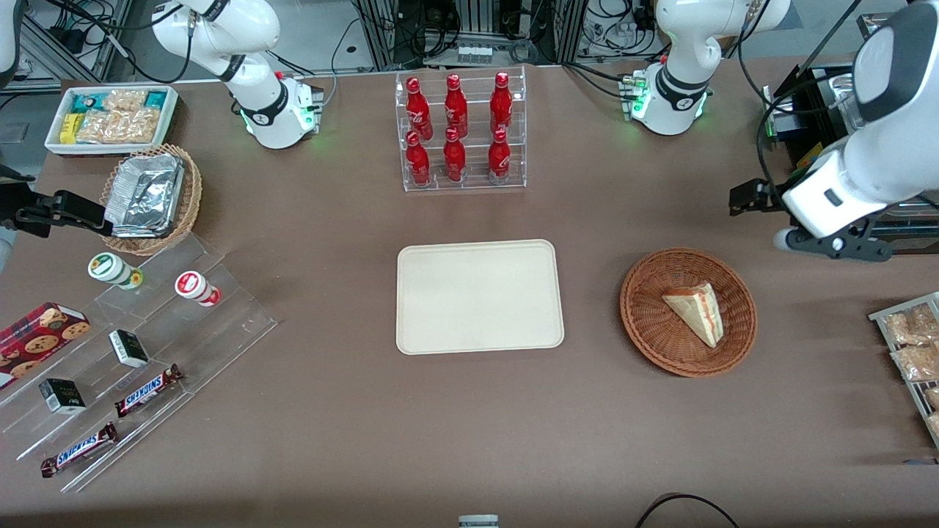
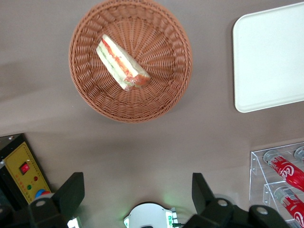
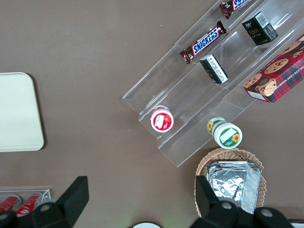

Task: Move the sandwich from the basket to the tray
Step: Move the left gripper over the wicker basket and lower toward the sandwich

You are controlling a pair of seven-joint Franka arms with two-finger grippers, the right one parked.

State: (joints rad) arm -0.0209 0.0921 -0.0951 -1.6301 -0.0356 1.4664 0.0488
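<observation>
The sandwich (image 1: 695, 314) is a tan wedge with red and green filling. It lies in the round reddish-brown wicker basket (image 1: 645, 330). The cream tray (image 1: 480, 297) sits flat and bare at the table's middle, beside the basket toward the parked arm's end. My left gripper (image 1: 744, 198) hangs open and empty high above the table, farther from the front camera than the basket and apart from it. In the left wrist view the gripper (image 2: 137, 194) has its jaws wide apart, and the sandwich (image 2: 121, 62), the basket (image 2: 90, 99) and a corner of the tray (image 2: 270, 61) all show.
A clear rack of red bottles (image 1: 462, 132) stands farther from the front camera than the tray. The working arm's base (image 1: 671, 99) is beside it. A rack of snack packets (image 1: 913, 352) lies at the working arm's end. A stepped acrylic stand (image 1: 132, 352), foil basket (image 1: 150, 198) and white bin (image 1: 110, 117) lie toward the parked arm's end.
</observation>
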